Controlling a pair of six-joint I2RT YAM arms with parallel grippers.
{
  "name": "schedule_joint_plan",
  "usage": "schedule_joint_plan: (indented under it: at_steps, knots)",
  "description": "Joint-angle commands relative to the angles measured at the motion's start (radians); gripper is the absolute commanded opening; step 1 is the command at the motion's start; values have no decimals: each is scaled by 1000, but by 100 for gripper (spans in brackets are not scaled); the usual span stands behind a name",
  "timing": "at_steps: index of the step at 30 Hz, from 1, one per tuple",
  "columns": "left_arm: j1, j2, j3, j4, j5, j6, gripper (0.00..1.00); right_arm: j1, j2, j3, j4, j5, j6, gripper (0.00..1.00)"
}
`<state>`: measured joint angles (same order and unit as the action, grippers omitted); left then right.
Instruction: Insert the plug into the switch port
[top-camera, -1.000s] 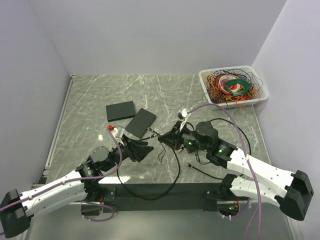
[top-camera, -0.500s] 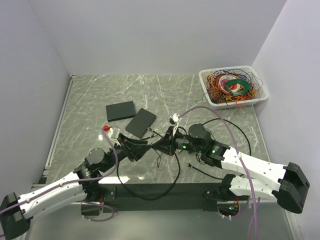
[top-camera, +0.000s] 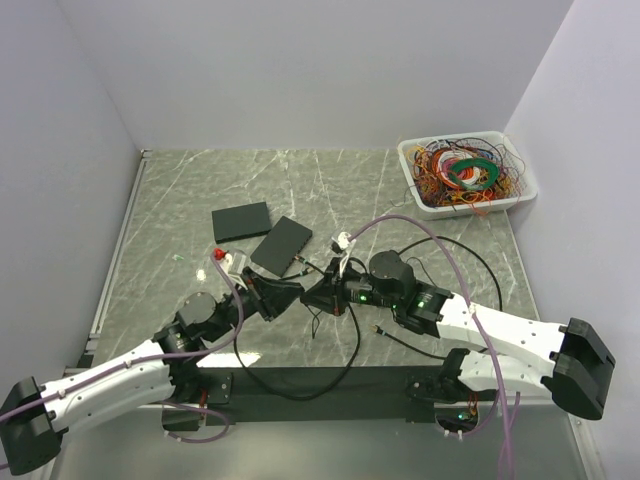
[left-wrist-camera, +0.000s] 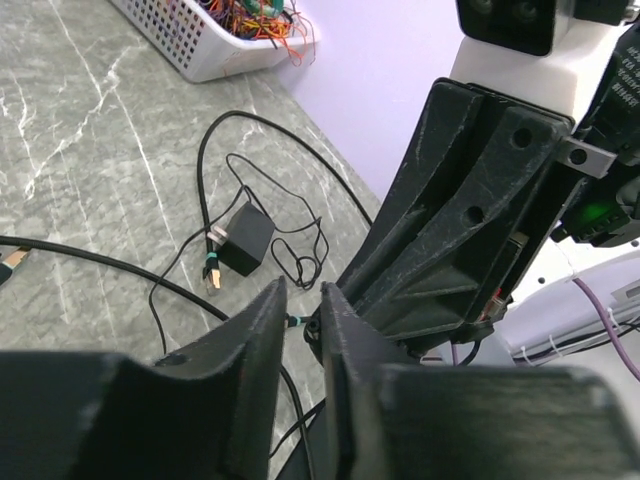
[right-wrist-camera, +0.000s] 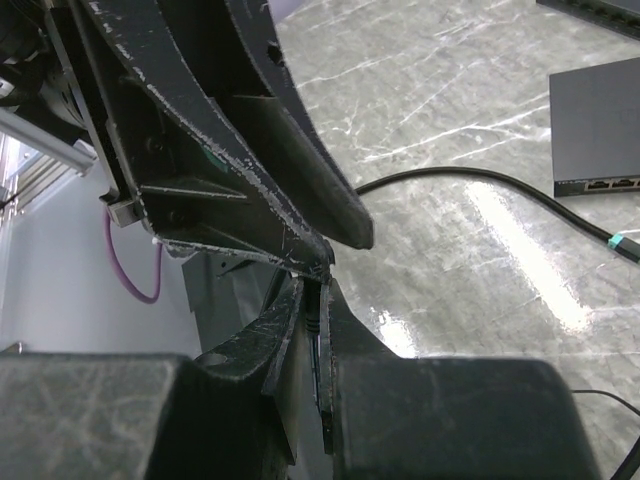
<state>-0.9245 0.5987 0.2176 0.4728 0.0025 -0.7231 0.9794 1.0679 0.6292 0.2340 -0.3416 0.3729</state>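
Barely apart, the two tools meet tip to tip well above the green marble table (top-camera: 200, 190). The right gripper (right-wrist-camera: 316, 300) is pinched closed on a thin dark cord (right-wrist-camera: 317, 322). The left gripper (left-wrist-camera: 303, 310) shows only a slit between its black fingers, and whether it grips anything cannot be told. The plug (right-wrist-camera: 626, 246), a teal-collared end on a thick black cable, lies flat on the marble near the port face of the flat black switch (right-wrist-camera: 600, 125), not inserted.
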Motion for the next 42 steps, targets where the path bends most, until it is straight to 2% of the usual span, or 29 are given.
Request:
schedule_joint_plan:
  at_steps: [1, 9, 12, 14, 15, 16, 18, 19, 24, 25, 26, 27, 29, 30, 35, 42]
  knots:
    - [-5, -22, 35, 26, 1, 2, 25, 10, -32, 14, 56, 21, -8, 0]
    - [-5, -33, 25, 21, 53, -7, 19, 10, -39, 4, 82, 52, 12, 0]
    - [-5, -30, 22, 26, 79, -13, 25, 10, -45, 4, 83, 64, 11, 0]
    - [-5, -31, 19, 27, 83, -16, 25, 10, -51, 4, 83, 69, 12, 0]
    - [-5, -30, 17, 27, 82, -18, 23, 10, -54, 7, 83, 69, 12, 0]
    - [-5, -31, 16, 33, 79, -21, 16, 10, -54, 9, 83, 67, 12, 0]
    - [-5, -40, 9, 36, 76, -22, 10, 8, -60, 10, 82, 69, 15, 0]
    - [-5, -42, 8, 38, 70, -27, 1, 10, -63, 7, 83, 69, 17, 0]
    - [-5, -54, 0, 47, 57, -35, 0, 12, -75, -5, 90, 84, 26, 0]
    - [-5, -56, 0, 47, 54, -35, 0, 12, -80, -9, 90, 91, 26, 1]
    - [-5, -59, 3, 40, 48, -36, 0, 12, -85, -13, 88, 105, 26, 13]
    - [-5, -62, 5, 36, 44, -36, 1, 12, -95, -20, 85, 118, 27, 36]
    - [-5, -71, 11, 29, 37, -33, 0, 11, -109, -28, 79, 139, 24, 49]
    - [-5, -74, 14, 23, 36, -33, 0, 12, -124, -34, 76, 148, 23, 60]
    - [-5, -96, 20, 12, 21, -32, 0, 10, -161, -54, 74, 153, 21, 61]
    - [-7, -83, 11, 36, 17, -39, 0, 12, -122, -49, 102, 93, 26, 52]
